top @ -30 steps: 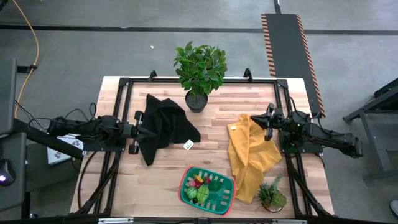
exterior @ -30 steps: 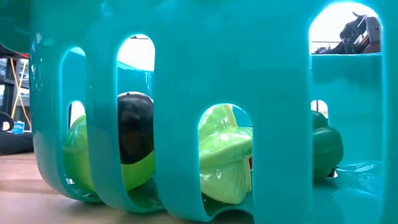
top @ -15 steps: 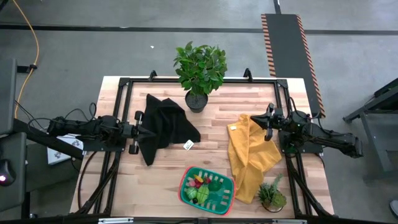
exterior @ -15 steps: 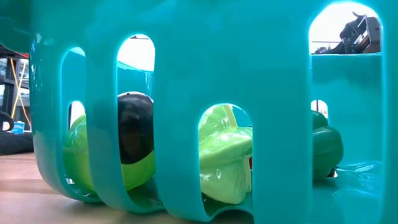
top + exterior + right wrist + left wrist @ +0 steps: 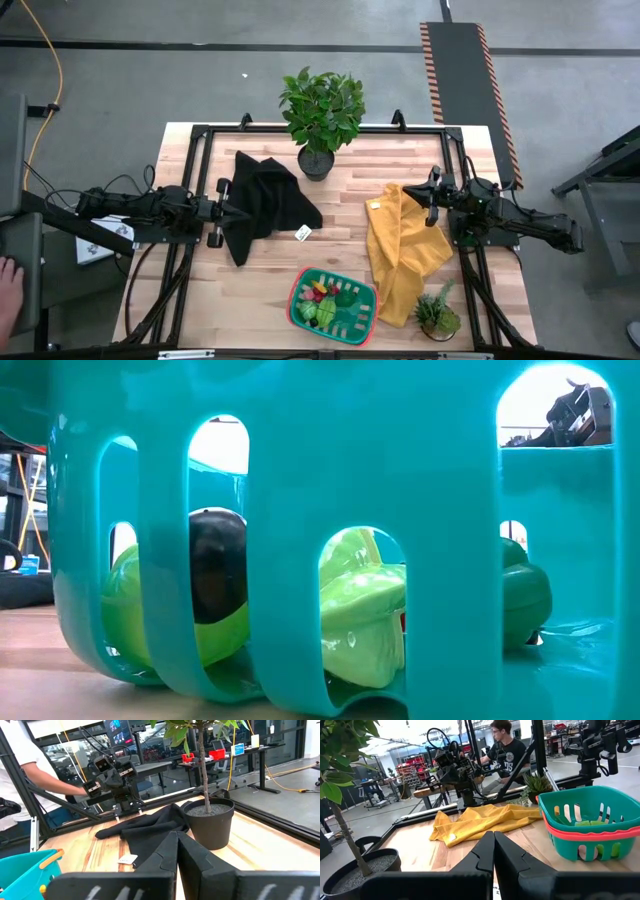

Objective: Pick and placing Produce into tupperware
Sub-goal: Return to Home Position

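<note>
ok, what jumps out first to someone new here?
The teal, red-rimmed tupperware sits on the table at its near edge, produce inside; its wall fills the low view. A leafy potted plant stands at the far edge, with black cloth left and yellow cloth right. Left pincer and right pincer are shut.

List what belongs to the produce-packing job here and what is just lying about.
Job: toy produce, lying inside the teal tupperware basket with a red rim; left claw and right claw, both shut, parked at the table's sides.

Lying about: black cloth, yellow cloth, white tag, large potted plant, small potted plant.
</note>
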